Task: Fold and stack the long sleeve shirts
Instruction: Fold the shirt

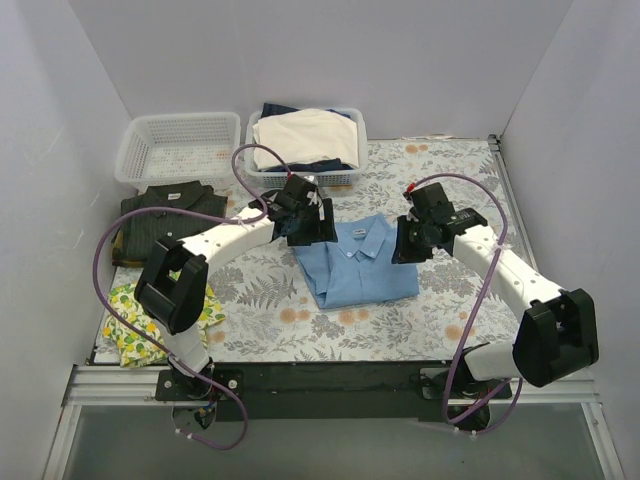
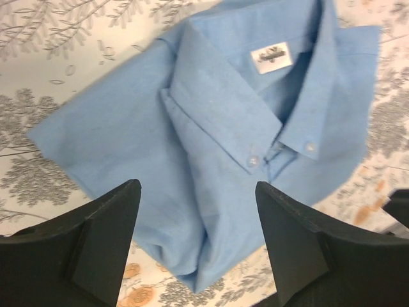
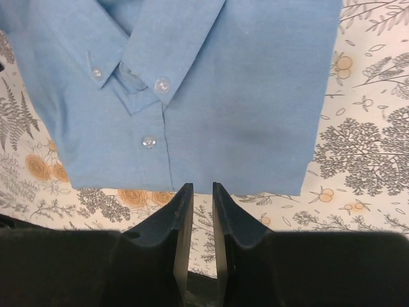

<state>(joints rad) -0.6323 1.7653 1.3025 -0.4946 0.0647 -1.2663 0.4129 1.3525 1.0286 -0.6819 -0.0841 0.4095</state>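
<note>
The light blue shirt (image 1: pixel 357 265) lies folded on the floral table cloth at the middle, collar up and buttoned. It fills the left wrist view (image 2: pixel 211 128) and the right wrist view (image 3: pixel 211 96). The dark pinstriped shirt (image 1: pixel 165 213) lies folded at the left. My left gripper (image 1: pixel 306 228) hangs over the blue shirt's left edge, open and empty (image 2: pixel 197 187). My right gripper (image 1: pixel 410 246) is at the shirt's right edge, its fingers nearly together with a thin gap and nothing between them (image 3: pixel 201 187).
An empty white basket (image 1: pixel 178 150) stands at the back left. A second basket (image 1: pixel 352 122) beside it holds cream-white garments (image 1: pixel 305 135). A yellow lemon-print cloth (image 1: pixel 140 322) lies at the front left. White walls close in three sides.
</note>
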